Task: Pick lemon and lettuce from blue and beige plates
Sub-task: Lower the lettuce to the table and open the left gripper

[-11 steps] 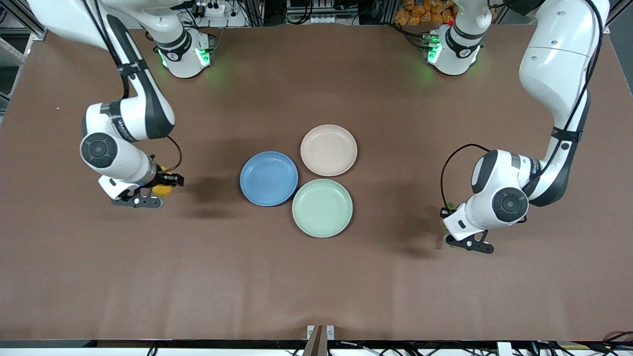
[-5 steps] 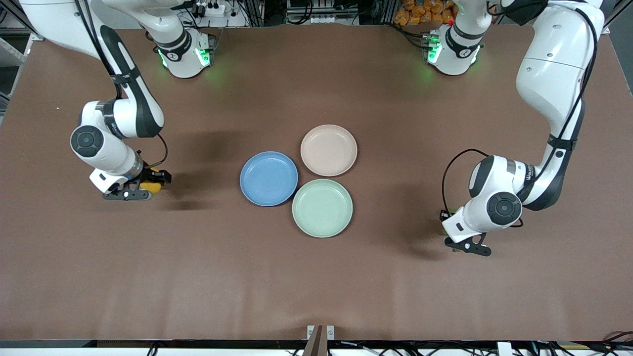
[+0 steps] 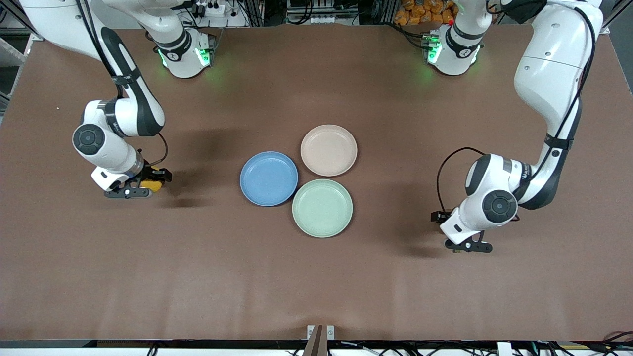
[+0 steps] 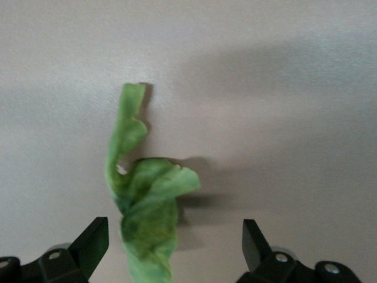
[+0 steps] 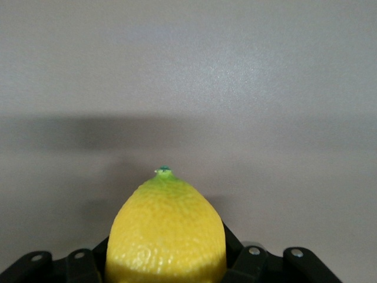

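Note:
The yellow lemon (image 5: 166, 230) sits between the fingers of my right gripper (image 5: 166, 259), which is shut on it. In the front view the lemon (image 3: 152, 184) and right gripper (image 3: 148, 182) are low over the bare table toward the right arm's end, well away from the blue plate (image 3: 268, 178). The green lettuce (image 4: 144, 206) lies on the table between the spread fingers of my left gripper (image 4: 175, 239), which is open. In the front view the left gripper (image 3: 442, 220) is low at the left arm's end and hides the lettuce. The beige plate (image 3: 328, 150) holds nothing.
A green plate (image 3: 322, 207) touches the blue and beige plates at the table's middle, nearer to the front camera than both. All three plates hold nothing. The arm bases (image 3: 183, 52) stand along the table's back edge.
My right arm has carried the lemon toward the right arm's end of the table and lower. My left hand has stayed about where it was.

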